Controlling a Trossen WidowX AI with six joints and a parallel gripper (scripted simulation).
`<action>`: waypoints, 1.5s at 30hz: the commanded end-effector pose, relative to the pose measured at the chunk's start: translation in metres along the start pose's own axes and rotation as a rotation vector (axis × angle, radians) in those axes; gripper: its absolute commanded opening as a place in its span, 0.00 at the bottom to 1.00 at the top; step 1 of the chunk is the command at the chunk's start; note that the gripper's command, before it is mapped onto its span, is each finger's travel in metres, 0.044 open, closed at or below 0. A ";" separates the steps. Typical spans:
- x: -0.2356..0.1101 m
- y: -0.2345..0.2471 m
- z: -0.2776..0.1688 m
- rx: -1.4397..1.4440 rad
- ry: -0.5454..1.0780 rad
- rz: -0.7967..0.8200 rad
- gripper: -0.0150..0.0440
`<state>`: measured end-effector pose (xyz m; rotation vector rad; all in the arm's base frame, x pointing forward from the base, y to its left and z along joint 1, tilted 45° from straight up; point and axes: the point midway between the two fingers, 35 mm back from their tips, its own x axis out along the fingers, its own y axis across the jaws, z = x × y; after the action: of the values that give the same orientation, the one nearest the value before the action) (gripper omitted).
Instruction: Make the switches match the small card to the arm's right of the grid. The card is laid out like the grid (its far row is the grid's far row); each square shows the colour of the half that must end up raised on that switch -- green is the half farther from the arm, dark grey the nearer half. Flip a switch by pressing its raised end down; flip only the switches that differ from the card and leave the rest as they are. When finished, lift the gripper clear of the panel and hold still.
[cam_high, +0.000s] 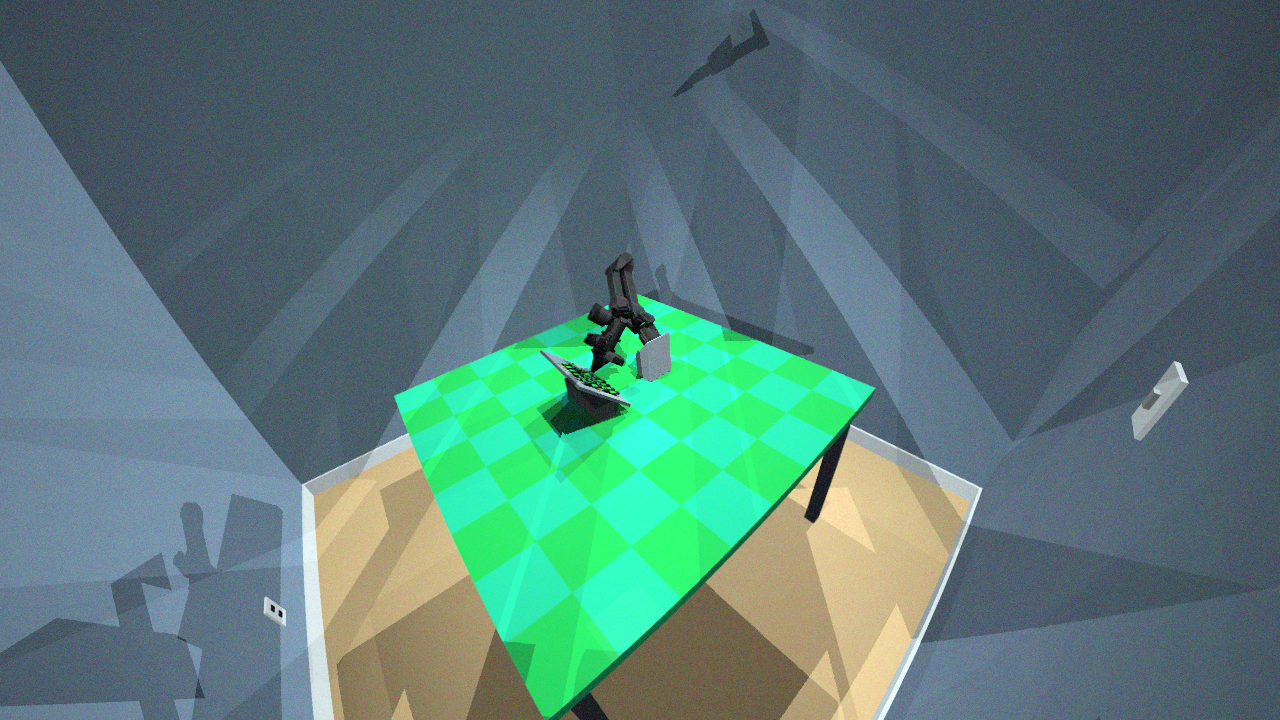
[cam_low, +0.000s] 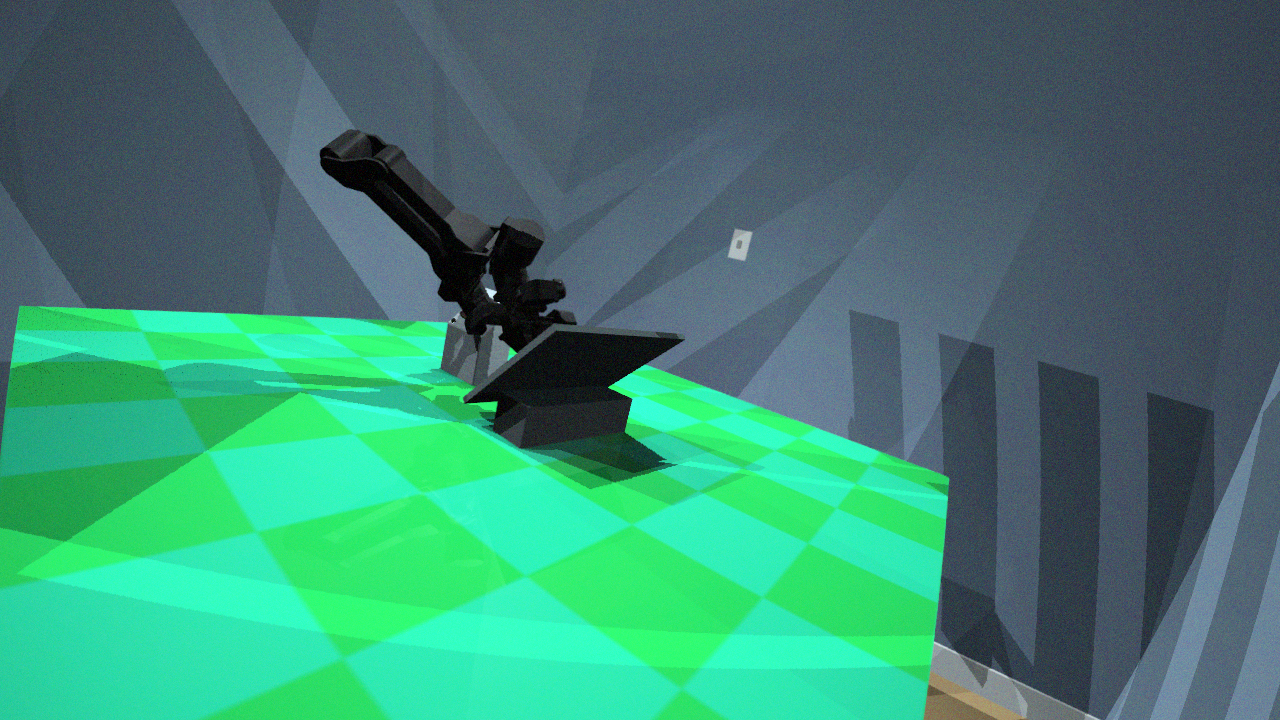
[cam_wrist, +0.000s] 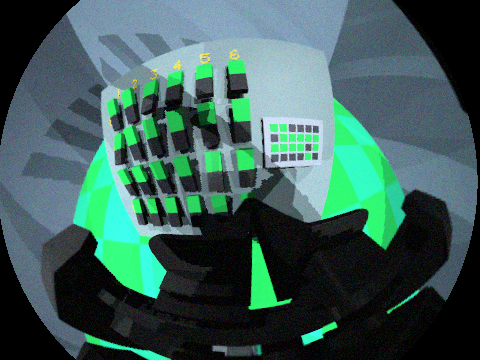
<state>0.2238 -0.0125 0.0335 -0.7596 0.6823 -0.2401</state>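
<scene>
A tilted grey panel (cam_high: 556, 363) (cam_wrist: 294, 74) carries a grid of green-and-dark-grey rocker switches (cam_wrist: 180, 140) in several rows and columns, with yellow numbers along the far edge. The small card (cam_wrist: 294, 142) of green and dark grey squares lies on the panel just right of the grid. My gripper (cam_high: 597, 365) (cam_wrist: 250, 203) is shut and empty. Its tips sit right at the near row of switches, towards the right columns, and cover part of that row. I cannot tell if they touch. In the exterior view only the panel's dark underside (cam_low: 572, 358) shows and hides the fingertips.
The panel stands on a dark base (cam_low: 559, 419) on a green checkered table (cam_high: 626, 537) (cam_low: 268, 537). The arm's upright grey base (cam_high: 654, 356) (cam_low: 469, 353) stands close behind the panel.
</scene>
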 end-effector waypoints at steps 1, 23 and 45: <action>0.001 0.001 -0.001 -0.004 0.000 0.003 0.25; 0.003 0.001 -0.001 -0.004 0.000 0.003 0.25; -0.023 0.011 -0.001 0.010 0.020 0.027 0.25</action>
<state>0.2130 -0.0064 0.0262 -0.7574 0.7233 -0.2272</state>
